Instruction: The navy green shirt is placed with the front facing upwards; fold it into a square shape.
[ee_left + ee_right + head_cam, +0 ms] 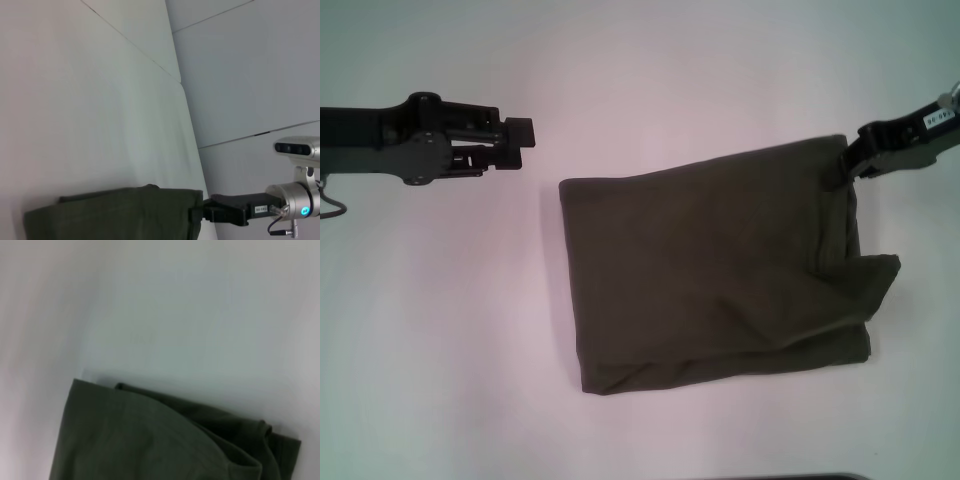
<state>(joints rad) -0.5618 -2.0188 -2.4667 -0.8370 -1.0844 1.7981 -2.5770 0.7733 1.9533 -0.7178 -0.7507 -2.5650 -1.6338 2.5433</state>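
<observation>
**Soft, layered cloth: take it at the corners, not the middle**

The navy green shirt [720, 265] lies on the white bench [440, 330], toward the bench's right side and about midway between its far and near edges. It is already folded into a rough, slightly skewed rectangle of several layers. No lettering or neck label shows. Its left edge is a clean fold; its right edge is untidy, with a loose flap of cloth sticking out past the near-right corner of the stack.

The right end effector [848, 160] is at the shirt's far-right corner, and its tip meets the cloth there. It looks clamped on that corner, though the fingers themselves are hard to make out. The left end effector [520, 132] hovers above bare bench, off the shirt's far-left corner and clear of it, with its fingers partly open and holding nothing.

As a judgement, this is light cotton, limp and without stiffness. It will sag and drape from any held point, and the layers can slide over one another, so a pinch must catch the whole thickness or only the top layer will lift. It is not fragile or slippery. The best holds are the corners and folded edges; the loose right-hand flap wants tucking or a further fold to square the shape.
</observation>
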